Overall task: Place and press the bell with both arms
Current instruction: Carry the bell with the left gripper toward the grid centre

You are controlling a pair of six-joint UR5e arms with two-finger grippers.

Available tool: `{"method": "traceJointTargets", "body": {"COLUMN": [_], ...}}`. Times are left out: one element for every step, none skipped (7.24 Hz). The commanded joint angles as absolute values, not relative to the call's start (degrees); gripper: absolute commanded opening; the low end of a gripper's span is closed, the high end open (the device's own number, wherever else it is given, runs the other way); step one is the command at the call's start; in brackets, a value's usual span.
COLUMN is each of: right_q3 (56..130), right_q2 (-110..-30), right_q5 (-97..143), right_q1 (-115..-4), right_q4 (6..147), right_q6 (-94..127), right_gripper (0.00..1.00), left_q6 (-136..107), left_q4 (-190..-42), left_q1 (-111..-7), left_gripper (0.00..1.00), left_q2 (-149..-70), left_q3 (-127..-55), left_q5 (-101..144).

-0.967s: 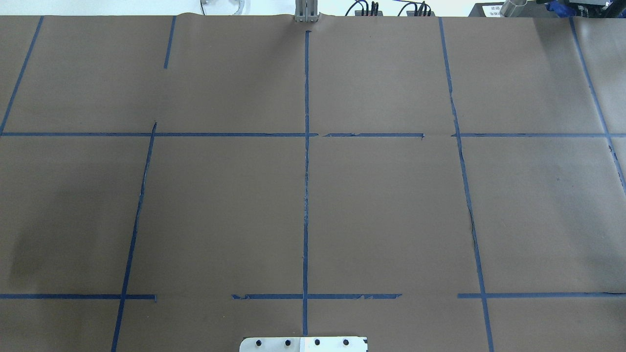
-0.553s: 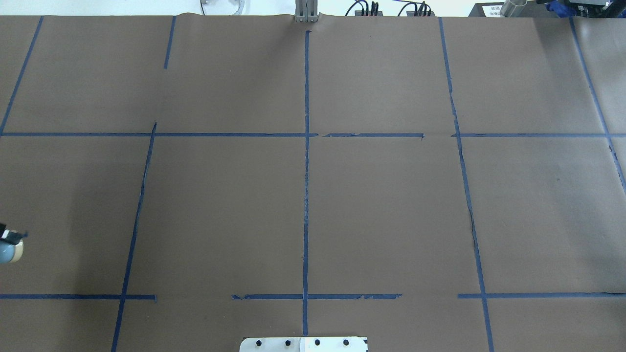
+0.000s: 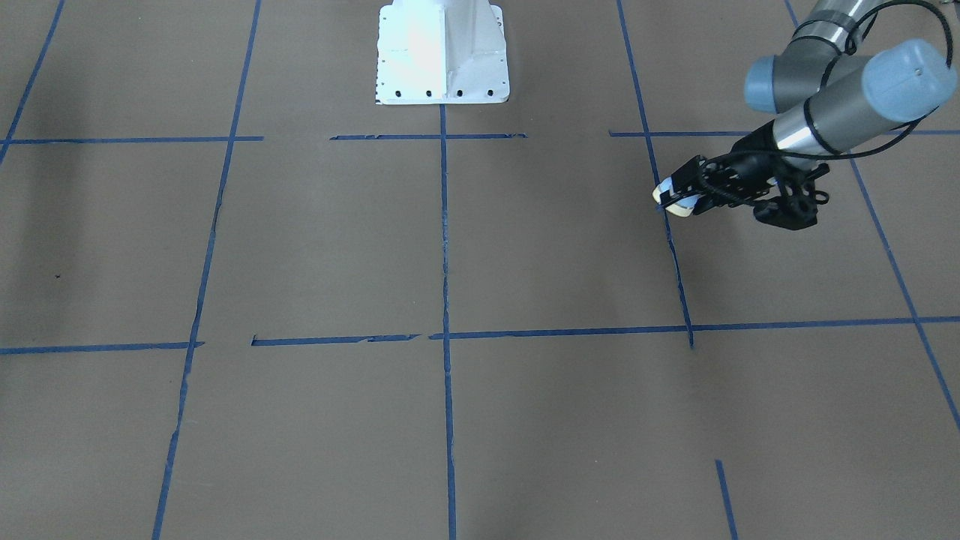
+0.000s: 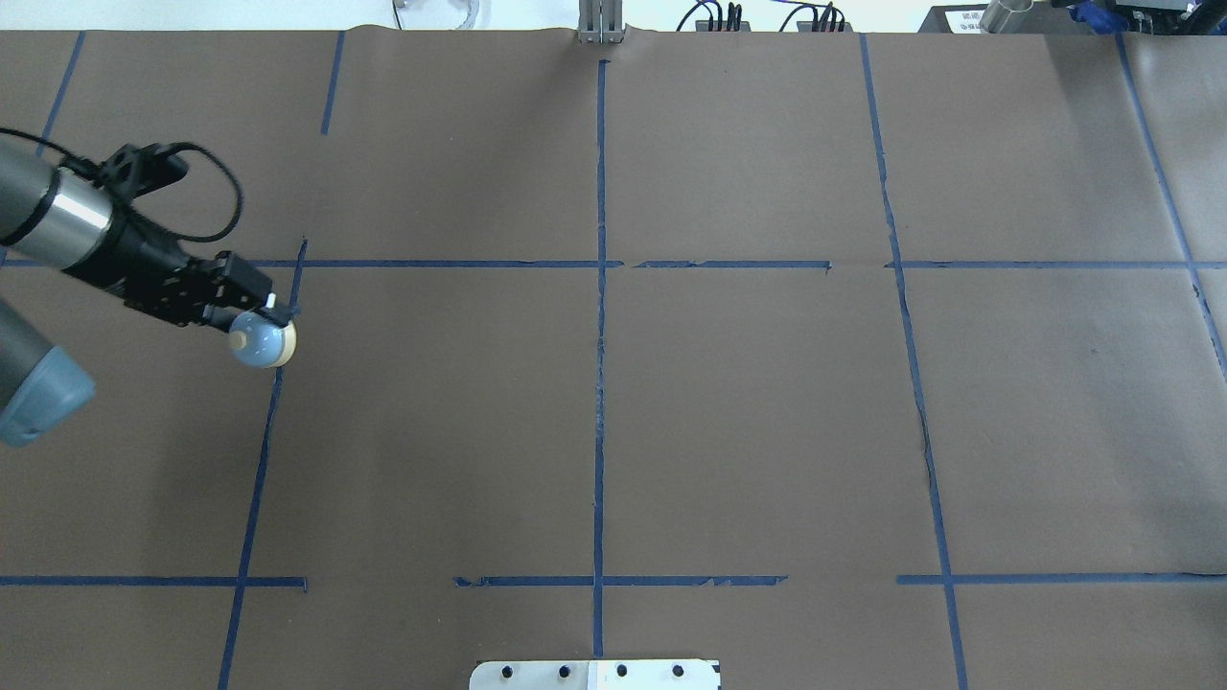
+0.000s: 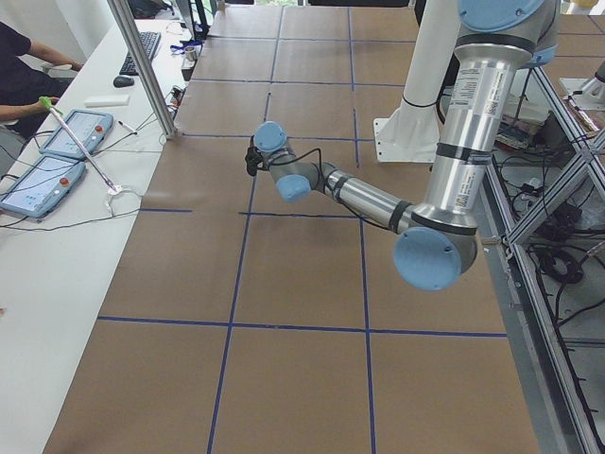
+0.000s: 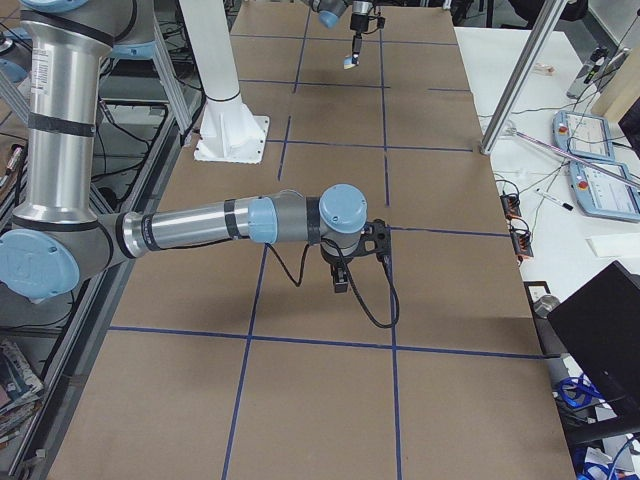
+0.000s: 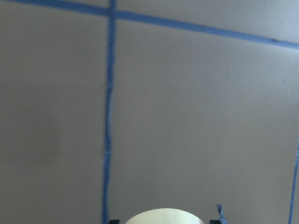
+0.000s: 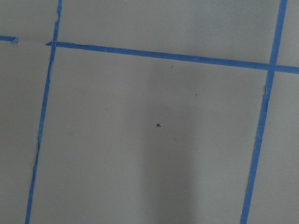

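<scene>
My left gripper (image 4: 257, 321) is shut on the bell (image 4: 263, 341), a small light blue dome with a cream rim, and holds it above the brown table over a blue tape line on the left side. The gripper (image 3: 681, 193) and the bell (image 3: 673, 202) also show in the front-facing view. In the left wrist view only the bell's cream base (image 7: 163, 217) shows at the bottom edge. The right gripper (image 6: 342, 280) shows only in the exterior right view, pointing down over the table, and I cannot tell whether it is open or shut.
The brown table cover carries a grid of blue tape lines (image 4: 600, 335). The white pedestal base (image 3: 442, 52) stands at the robot's edge. A metal post (image 5: 142, 66) and tablets (image 5: 57, 161) stand on the operators' side.
The left arm has come into the overhead view from the left edge, carrying the bell rightward and farther across the table. The right arm does not show in that view.
</scene>
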State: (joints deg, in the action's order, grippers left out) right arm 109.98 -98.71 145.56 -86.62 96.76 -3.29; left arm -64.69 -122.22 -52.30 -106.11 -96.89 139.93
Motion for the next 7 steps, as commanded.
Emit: {"method": "traceJointTargets", "body": {"right_q3": [109.8,109.9,109.9,109.9,109.9,109.8,109.2], "right_q2": [-98.7,-98.8,-98.8,-98.7,-98.7,-98.7,-98.7], "right_q5": [145.3,145.5,145.5,145.5,145.5,145.5,145.4], "right_q1": [-86.6,-86.7,-86.6,-86.2,-85.6,-85.6,-85.6], "right_q4": [96.8,96.7,96.8,96.8,96.8,96.8,96.8], "right_q6": [-3.3,-3.3,-3.3,-3.3,-3.2,-3.3,-3.3], "right_gripper": [1.0,1.0,1.0,1.0,1.0,1.0,1.0], "left_q6": [-66.5,-69.1,-69.4,-71.0,-73.8,-74.1,-74.1], "left_q4": [-114.8,-114.9,-114.8,-114.7,-114.7,-114.5,-110.7], "left_q1": [-46.0,-45.4,-45.0,-44.6,-42.1,-40.7,-39.2], "left_gripper": [0.01,0.01,0.01,0.01,0.01,0.01,0.01], "left_q2": [-118.9,-124.6,-130.5,-134.0,-139.2,-144.8,-147.8], "left_q3": [-90.6,-84.9,-78.4,-75.3,-69.8,-63.4,-61.2], "left_q5": [131.0,130.4,130.2,128.8,126.7,125.4,125.3]}}
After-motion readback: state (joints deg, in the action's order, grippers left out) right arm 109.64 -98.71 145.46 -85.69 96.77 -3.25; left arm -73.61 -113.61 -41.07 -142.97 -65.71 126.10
